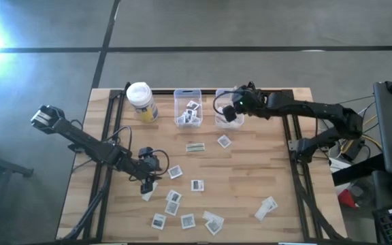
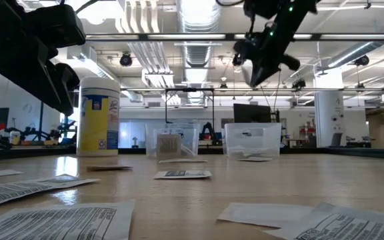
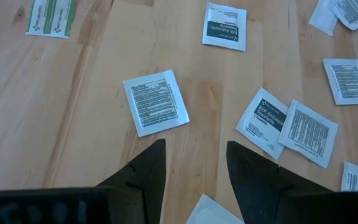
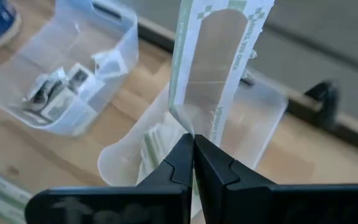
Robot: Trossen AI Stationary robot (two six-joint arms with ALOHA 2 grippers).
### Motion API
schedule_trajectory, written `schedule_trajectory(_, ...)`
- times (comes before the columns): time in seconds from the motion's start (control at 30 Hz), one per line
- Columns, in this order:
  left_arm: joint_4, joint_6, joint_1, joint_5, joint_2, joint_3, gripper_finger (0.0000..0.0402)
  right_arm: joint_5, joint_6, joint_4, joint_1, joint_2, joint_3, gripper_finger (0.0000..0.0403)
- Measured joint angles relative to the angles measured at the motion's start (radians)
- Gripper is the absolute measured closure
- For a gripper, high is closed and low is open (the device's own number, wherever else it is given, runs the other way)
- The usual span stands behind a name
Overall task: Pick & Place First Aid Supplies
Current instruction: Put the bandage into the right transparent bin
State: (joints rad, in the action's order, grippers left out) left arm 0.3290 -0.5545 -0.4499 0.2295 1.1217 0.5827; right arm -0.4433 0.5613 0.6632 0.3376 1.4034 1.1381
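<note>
R tool (image 4: pixel 193 146) is pressed together, pinching a narrow white-and-green strip (image 4: pixel 219 56) by one end; the strip stands up from the fingertips. It hangs over the R clear bin (image 1: pixel 227 114) at the far side of the table (image 1: pixel 264 163), and that bin already holds a few strips. In the low view the R tool (image 2: pixel 259 63) is up high, well above the bin (image 2: pixel 252 140).

L bin (image 1: pixel 188 107) sits just beside it, w/ several square packets inside. Left of that stands a yellow can w/ white lid (image 1: pixel 140 101).

L tool (image 1: pixel 150 182) is low over the near-left part of the table, fingers (image 3: pixel 145 171) spread, nothing between them. A square packet (image 3: pixel 156 102) lies just ahead of the fingers, and a white corner of another packet (image 3: pixel 209 211) shows under the tool; can't tell if they touch.

More square packets lie scattered on the near half of the table, approx a dozen, some overlapping (image 3: pixel 288 126). One green strip (image 1: pixel 195 146) lies mid-table, near the bins. A further packet (image 1: pixel 224 141) lies just right of it. Two more (image 1: pixel 267 207) lie near-right, apart from the rest.
</note>
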Motion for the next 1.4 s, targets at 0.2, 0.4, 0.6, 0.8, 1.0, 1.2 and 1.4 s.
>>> schedule_trajectory(0.2,0.0,0.0,0.0,0.0,0.0,0.0,0.0241,0.12,0.007,0.014,0.054,0.098,0.0,0.0394)
schedule_trajectory(0.4,0.001,0.0,0.0,0.0,0.0,0.0,0.0241,0.201,-0.019,0.014,0.056,0.196,0.0,0.0394)
schedule_trajectory(0.6,0.001,0.0,0.0,0.0,0.0,0.0,0.0241,0.237,-0.039,0.014,0.057,0.257,0.0,0.0394)
schedule_trajectory(0.8,0.001,0.0,0.0,0.0,0.0,0.0,0.0241,0.247,-0.045,0.014,0.057,0.276,0.0,0.0394)
schedule_trajectory(1.0,0.001,0.0,0.0,0.0,0.0,0.0,0.0241,0.266,-0.041,0.014,0.059,0.273,0.0,0.0394)
schedule_trajectory(1.2,0.001,0.001,0.0,0.0,0.0,0.0,0.0241,0.269,-0.01,0.019,0.061,0.273,0.0,0.0389)
schedule_trajectory(1.4,0.001,0.001,0.0,0.0,0.0,0.0,0.0241,0.269,0.011,0.047,0.076,0.273,0.0,0.0351)
